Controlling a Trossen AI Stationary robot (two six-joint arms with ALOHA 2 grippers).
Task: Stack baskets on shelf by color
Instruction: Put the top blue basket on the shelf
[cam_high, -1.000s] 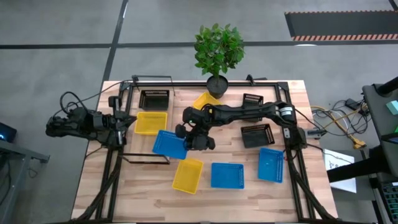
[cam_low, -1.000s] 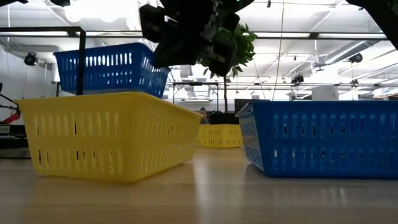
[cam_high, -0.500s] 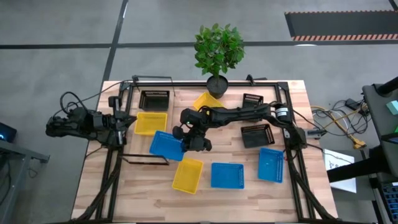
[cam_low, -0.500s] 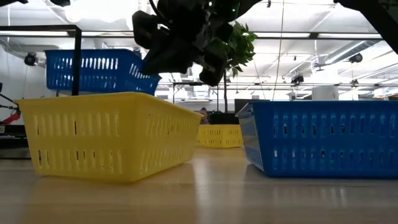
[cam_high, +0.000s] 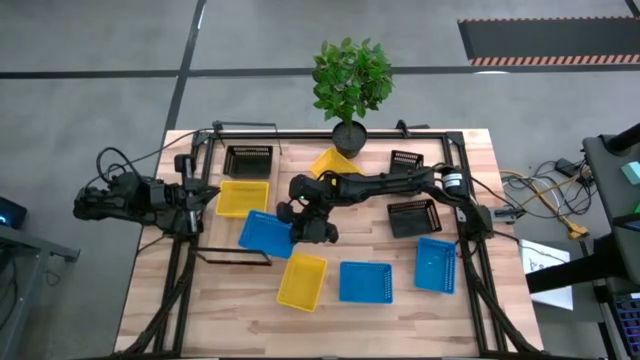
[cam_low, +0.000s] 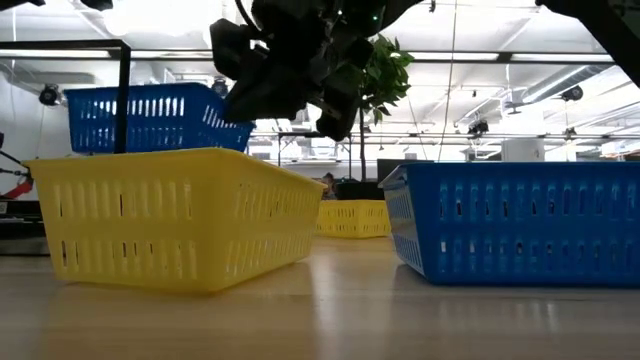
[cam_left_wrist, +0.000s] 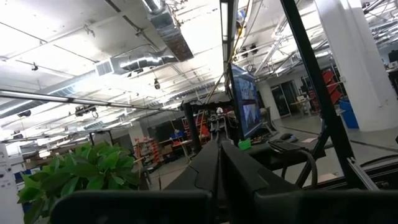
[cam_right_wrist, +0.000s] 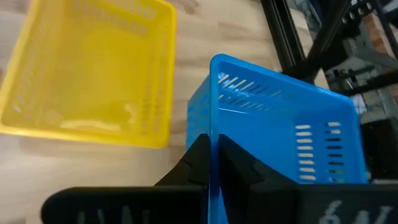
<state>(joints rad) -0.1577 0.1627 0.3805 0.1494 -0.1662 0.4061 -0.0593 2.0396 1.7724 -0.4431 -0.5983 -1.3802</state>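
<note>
While right gripper (cam_high: 297, 226) pinches rim of blue basket (cam_high: 264, 233), basket hangs at centre of high view, just below yellow basket (cam_high: 243, 198). Shelf (cam_high: 236, 257) frame sits lower left of it. Left gripper (cam_high: 205, 196) parked at left edge, jaws pressed together.

Low view: blue basket (cam_low: 150, 118) raised at upper left, above near yellow basket (cam_low: 170, 215).

Right wrist view: fingers (cam_right_wrist: 198, 163) clamp blue wall (cam_right_wrist: 214, 106).

Left wrist view: fingers (cam_left_wrist: 214, 165) closed, empty.
</note>
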